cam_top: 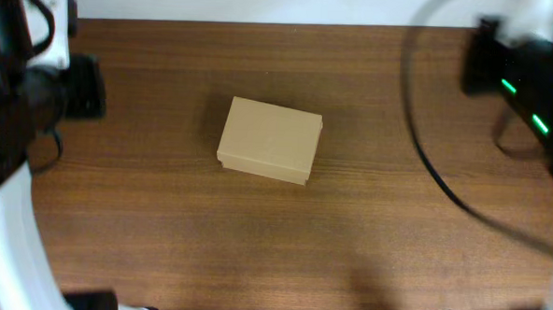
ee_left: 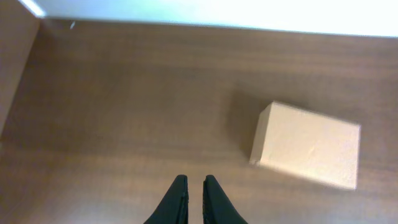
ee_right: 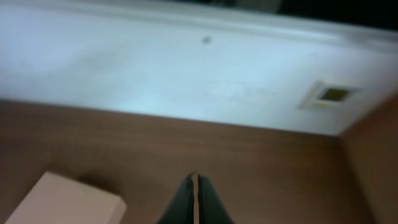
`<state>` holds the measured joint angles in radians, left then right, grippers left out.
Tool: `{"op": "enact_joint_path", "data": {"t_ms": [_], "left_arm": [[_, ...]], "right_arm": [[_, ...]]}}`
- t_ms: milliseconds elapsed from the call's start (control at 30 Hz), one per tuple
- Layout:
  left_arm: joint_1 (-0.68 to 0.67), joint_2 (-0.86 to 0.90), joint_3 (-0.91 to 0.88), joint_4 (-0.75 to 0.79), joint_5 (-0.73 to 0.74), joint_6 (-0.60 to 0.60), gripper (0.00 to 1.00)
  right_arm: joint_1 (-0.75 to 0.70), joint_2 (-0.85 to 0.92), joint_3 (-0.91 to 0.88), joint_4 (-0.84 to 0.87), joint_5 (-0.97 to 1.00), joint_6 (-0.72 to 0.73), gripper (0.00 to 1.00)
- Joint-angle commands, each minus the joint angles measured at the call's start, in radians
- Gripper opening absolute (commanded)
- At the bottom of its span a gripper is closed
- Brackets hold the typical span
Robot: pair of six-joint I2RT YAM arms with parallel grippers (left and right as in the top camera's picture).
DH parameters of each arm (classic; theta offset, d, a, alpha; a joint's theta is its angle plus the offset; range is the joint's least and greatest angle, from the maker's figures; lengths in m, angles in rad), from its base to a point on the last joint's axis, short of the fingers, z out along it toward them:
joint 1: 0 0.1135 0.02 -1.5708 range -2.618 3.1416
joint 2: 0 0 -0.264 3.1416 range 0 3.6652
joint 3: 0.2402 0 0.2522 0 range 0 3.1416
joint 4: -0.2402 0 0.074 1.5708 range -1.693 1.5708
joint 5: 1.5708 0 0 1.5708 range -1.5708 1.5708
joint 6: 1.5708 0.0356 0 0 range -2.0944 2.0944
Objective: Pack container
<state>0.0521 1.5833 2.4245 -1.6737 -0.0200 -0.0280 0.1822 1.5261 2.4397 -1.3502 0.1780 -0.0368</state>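
Observation:
The container (cam_top: 270,140) is a plain tan cardboard box with its lid down, lying near the middle of the wooden table. It also shows at the right of the left wrist view (ee_left: 308,144) and at the bottom left of the right wrist view (ee_right: 62,202). My left gripper (ee_left: 194,182) hovers over bare wood to the left of the box, its fingers nearly together and holding nothing. My right gripper (ee_right: 195,179) is shut and empty, raised to the right of the box. Neither gripper touches the box.
The wooden table (cam_top: 161,234) ends at a pale wall along its far edge (ee_right: 186,81). The left arm (cam_top: 26,107) is at the left side, and the right arm (cam_top: 523,72) with a black cable (cam_top: 444,181) is at the upper right.

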Motion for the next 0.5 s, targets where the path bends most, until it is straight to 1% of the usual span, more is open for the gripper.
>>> {"op": "enact_joint_path", "data": {"t_ms": [0, 67, 133, 233, 367, 467], "left_arm": [[0.003, -0.111, -0.182, 0.035, -0.076, -0.028, 0.09], [0.003, -0.206, -0.308, 0.067, -0.084, -0.028, 0.09], [0.003, -0.289, -0.404, 0.092, -0.105, -0.03, 0.1], [0.003, -0.42, -0.539, 0.118, -0.179, -0.061, 0.14], [0.003, -0.564, -0.702, 0.142, -0.211, -0.086, 0.15], [0.003, -0.614, -0.817, 0.17, -0.213, -0.11, 0.15]], "right_arm": [[-0.046, -0.212, -0.25, 0.075, 0.019, 0.02, 0.04], [-0.051, -0.356, -0.43, 0.145, 0.068, 0.02, 0.04], [-0.051, -0.471, -0.567, 0.183, 0.124, 0.037, 0.05], [-0.051, -0.628, -0.748, 0.16, 0.163, 0.067, 0.05], [-0.052, -0.702, -0.887, -0.002, 0.174, 0.14, 0.04], [-0.052, -0.7, -0.956, -0.056, 0.119, 0.167, 0.04]]}}
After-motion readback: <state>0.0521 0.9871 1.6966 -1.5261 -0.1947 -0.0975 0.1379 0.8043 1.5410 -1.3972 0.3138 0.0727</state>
